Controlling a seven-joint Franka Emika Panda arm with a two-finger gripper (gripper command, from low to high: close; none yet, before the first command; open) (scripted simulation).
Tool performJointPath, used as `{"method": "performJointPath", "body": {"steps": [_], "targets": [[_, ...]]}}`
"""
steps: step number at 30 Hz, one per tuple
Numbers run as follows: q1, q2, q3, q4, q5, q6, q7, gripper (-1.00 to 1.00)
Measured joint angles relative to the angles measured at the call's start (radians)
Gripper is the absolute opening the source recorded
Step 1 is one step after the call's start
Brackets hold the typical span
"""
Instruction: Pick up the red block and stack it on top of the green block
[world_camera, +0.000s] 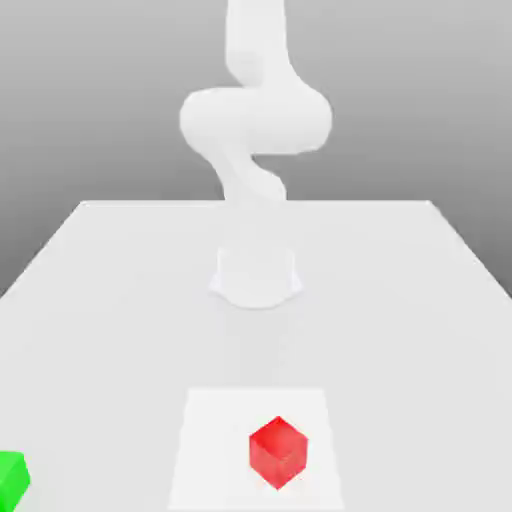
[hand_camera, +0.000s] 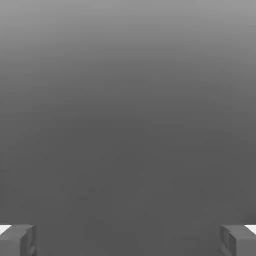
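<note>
Hand: two grey fingers (hand_camera: 128, 240), spread, nothing between.
Small red cube, smooth-faced (world_camera: 278, 453): on white patch (world_camera: 205, 450); probably light, rigid, maybe slippery; grip opposite side faces, mid-height.
Green block (world_camera: 12, 481): exterior view's left edge.

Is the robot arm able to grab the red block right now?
Probably yes: nothing sits on or against the shiny red cube, and the end effector is open and empty.

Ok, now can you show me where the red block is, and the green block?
Red block (world_camera: 278, 453): exterior view, the point is on its side faces, near the middle.
Green block (world_camera: 11, 482): exterior view, on the part not cut off.
</note>
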Motion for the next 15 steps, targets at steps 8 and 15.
{"method": "performJointPath", "body": {"steps": [8, 15], "targets": [[0.109, 0.298, -0.084, -0.093, 0.051, 0.133, -0.255, 0.0], [0.165, 0.552, -0.117, -0.172, 0.09, 0.247, -0.469, 0.0]]}}
